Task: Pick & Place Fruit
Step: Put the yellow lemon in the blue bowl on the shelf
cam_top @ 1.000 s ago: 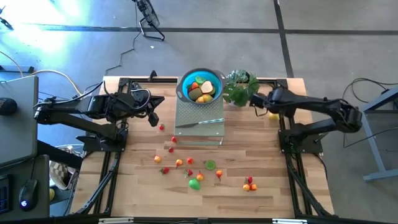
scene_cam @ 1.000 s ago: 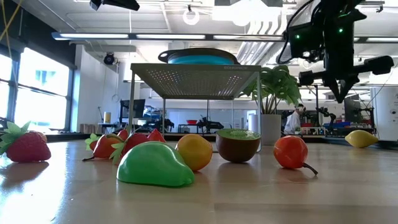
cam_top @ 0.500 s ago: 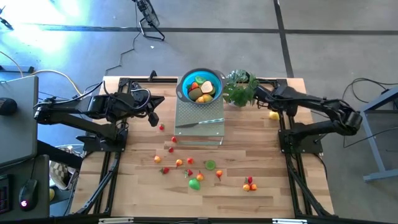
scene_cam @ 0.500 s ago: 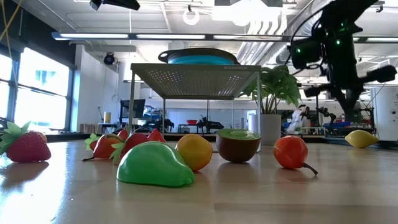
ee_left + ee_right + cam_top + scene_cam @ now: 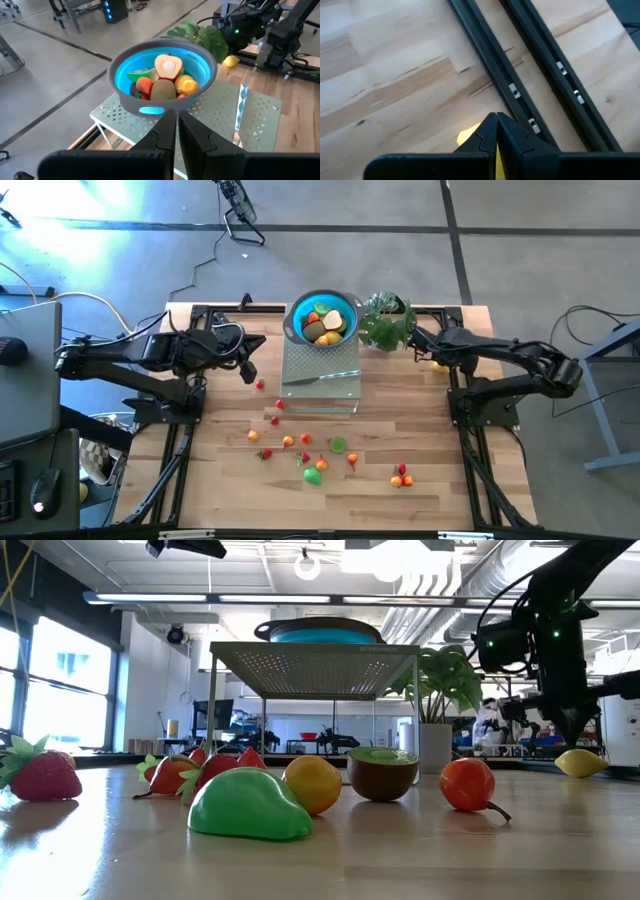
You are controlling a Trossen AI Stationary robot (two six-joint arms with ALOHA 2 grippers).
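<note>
Right now my left hand (image 5: 247, 370) hangs over the desk (image 5: 440, 480) near its left edge, fingers (image 5: 167, 131) pressed together with nothing between them, pointed toward the blue bowl (image 5: 322, 316). That bowl sits on a perforated metal stand (image 5: 320, 380) at the middle of the far edge, and I can see several of the fruit (image 5: 161, 90) already inside it. A slim knife (image 5: 320, 377) lies on the stand in front of the bowl. More fruit (image 5: 313, 476) is scattered across the middle of the desk toward the near edge, with a small cluster (image 5: 402, 476) further right. A leafy plant (image 5: 385, 322) stands just right of the bowl. My right hand (image 5: 418, 344) is beside the plant near the far right corner, closed and empty, directly above a yellow lemon (image 5: 468, 135) lying on the wood by the dark rails (image 5: 520, 85)
</note>
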